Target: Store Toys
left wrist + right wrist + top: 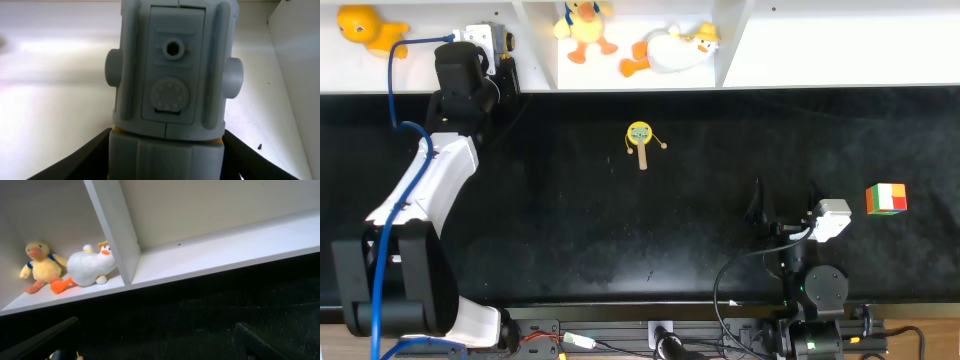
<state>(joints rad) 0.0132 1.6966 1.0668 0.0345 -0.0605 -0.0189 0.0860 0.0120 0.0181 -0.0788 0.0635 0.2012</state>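
Top view, toy: a pale grey toy robot (492,40) with yellow trim stands in the left compartment of the white shelf (740,78), at eleven o'clock, at three o'clock of an orange duck (365,28).
Top view, arms: the left gripper (480,52) is at the robot; the right gripper (757,208) is at four o'clock.
Top view, table: a yellow rattle (640,138) lies near centre and a coloured cube (886,198) at three o'clock.
Left wrist view: the robot's ribbed back has a hatch and a round dial; the dark fingers (80,160) press on both its sides.
Right wrist view: the fingers (45,340) are spread wide, holding nothing; a yellow plush duck (40,262) and a white goose (90,267) share the middle compartment.
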